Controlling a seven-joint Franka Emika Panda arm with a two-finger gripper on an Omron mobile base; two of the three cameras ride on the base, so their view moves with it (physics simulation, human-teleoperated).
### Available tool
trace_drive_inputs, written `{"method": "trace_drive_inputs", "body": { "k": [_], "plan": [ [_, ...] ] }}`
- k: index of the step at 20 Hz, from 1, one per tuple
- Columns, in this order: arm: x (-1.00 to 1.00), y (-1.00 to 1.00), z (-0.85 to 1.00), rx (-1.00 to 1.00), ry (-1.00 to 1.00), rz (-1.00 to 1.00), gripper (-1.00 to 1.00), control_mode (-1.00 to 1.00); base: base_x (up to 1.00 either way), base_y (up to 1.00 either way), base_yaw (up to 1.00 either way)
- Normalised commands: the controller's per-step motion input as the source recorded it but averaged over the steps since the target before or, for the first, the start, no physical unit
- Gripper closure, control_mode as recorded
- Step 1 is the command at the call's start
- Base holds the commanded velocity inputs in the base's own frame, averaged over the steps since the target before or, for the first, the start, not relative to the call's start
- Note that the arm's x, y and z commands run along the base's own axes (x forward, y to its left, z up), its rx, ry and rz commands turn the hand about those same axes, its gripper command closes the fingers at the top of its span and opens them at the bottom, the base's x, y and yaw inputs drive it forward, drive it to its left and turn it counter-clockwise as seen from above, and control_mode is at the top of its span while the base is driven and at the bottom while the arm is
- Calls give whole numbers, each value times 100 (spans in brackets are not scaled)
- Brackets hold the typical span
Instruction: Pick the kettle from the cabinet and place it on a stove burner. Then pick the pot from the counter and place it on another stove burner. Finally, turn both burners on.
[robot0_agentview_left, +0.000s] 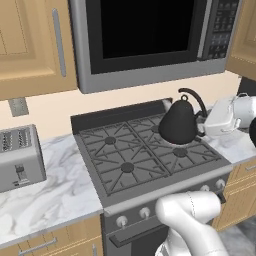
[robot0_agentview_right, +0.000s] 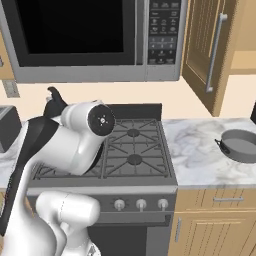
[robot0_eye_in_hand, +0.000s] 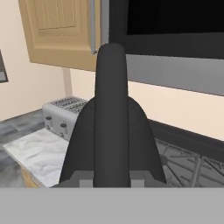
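Kettle (robot0_agentview_left: 177, 124) blocking rear right burner, three other grates (robot0_agentview_left: 118, 154) clear, microwave (robot0_agentview_left: 150, 35) low overhead

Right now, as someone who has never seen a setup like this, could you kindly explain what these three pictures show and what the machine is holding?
This is a rendered kitchen with a white robot arm on a driving base. Two pictures come from cameras on the base, looking over the arm from its left and right. The third comes from a camera on the hand, looking along its fingers.

The fingers are shut on the arched handle of the black kettle, which is over the stove's back right burner; whether it already rests on the grate I cannot tell. In the hand view the kettle looms close.

On the marble counter to the stove's right sits the grey pot. A toaster stands to the left, a microwave hangs above.
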Motion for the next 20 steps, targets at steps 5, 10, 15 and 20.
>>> {"method": "trace_drive_inputs", "body": {
  "k": [5,10,15,20],
  "plan": [
    [25,-1,0,0,-2,0,100,-100,0,0,0],
    [26,-7,-2,0,-6,0,100,-100,0,0,0],
    [23,-10,-2,0,-5,0,100,-100,0,0,0],
    [20,-11,-6,0,-5,0,100,-100,0,0,0]
  ]
}}
